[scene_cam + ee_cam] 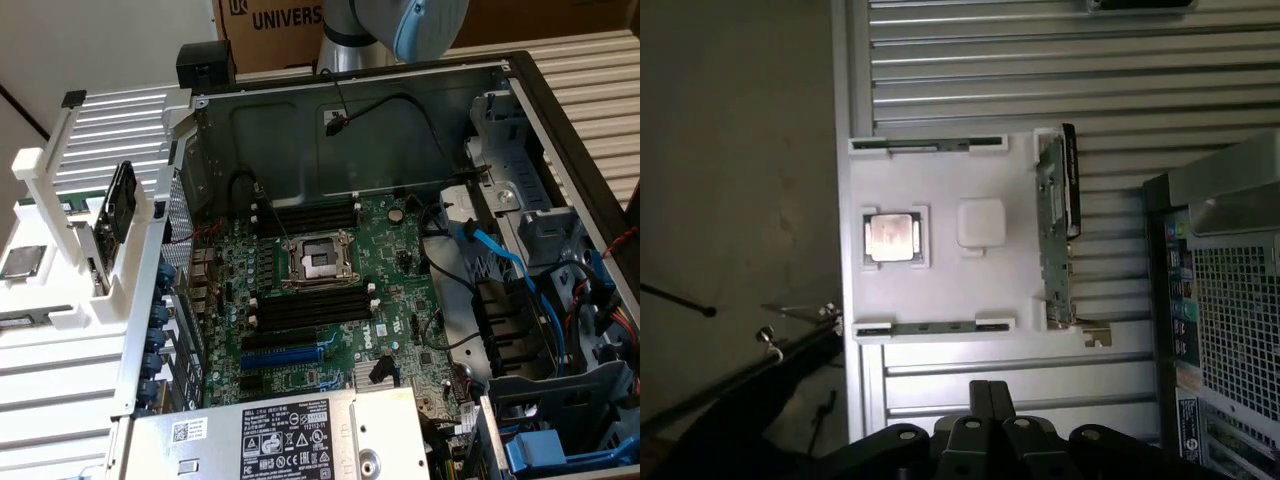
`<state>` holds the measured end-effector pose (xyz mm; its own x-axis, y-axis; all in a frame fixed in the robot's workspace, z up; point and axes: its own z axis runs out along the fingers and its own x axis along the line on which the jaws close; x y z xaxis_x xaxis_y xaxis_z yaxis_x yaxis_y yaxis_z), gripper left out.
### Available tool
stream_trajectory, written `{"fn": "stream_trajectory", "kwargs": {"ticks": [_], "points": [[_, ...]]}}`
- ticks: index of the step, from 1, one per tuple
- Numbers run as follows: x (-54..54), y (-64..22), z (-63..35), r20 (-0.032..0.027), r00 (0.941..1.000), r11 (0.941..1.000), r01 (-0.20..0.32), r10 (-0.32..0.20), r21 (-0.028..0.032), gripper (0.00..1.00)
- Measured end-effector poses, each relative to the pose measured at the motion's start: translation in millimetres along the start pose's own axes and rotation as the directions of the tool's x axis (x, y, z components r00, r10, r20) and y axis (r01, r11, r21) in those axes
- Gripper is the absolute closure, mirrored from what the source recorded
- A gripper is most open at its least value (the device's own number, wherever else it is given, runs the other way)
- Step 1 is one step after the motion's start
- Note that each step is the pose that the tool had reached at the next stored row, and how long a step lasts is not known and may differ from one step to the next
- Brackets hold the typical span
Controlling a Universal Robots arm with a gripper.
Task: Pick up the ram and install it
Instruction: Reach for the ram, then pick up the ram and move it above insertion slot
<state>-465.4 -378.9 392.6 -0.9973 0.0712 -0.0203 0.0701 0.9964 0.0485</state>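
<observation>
a: the gripper [988, 392] has its fingers pressed together and holds nothing. what worries you?
b: brought in like that, it would likely butt the ram [1052, 225] instead of straddling it. a thin board standing on edge could tip or jam in its white holder [940, 295]. a skewed grasp risks the same.
a: and where is it?
b: well apart from the gripper, upright along the holder's top and bottom edges in the wrist view. the silver cpu chip [892, 238] lies flat on the same holder, apart from it. the black memory slots [305, 308] look empty.
</observation>
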Motion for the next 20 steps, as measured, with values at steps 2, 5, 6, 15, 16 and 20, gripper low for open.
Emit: {"fn": "stream_trajectory", "kwargs": {"ticks": [2, 5, 6, 15, 16, 20], "points": [[8.9, 2.1, -0.1, 0.0000, 1.0000, 1.0000, 0.000, 0.000, 0.0000, 0.90], [21.4, 5.1, -0.2, -0.0001, 1.0000, 1.0000, 0.000, 0.000, 0.0000, 0.90], [24.3, 5.5, -0.2, -0.0001, 1.0000, 1.0000, 0.000, 0.000, 0.0000, 0.90], [24.3, 5.6, -0.2, 0.0001, 1.0000, 1.0000, 0.000, 0.000, 0.0000, 0.90], [24.3, 5.6, -0.2, 0.0000, 1.0000, 1.0000, 0.000, 0.000, 0.0000, 0.90], [24.3, 5.6, -0.2, 0.0000, 1.0000, 1.0000, 0.000, 0.000, 0.0000, 0.90]]}}
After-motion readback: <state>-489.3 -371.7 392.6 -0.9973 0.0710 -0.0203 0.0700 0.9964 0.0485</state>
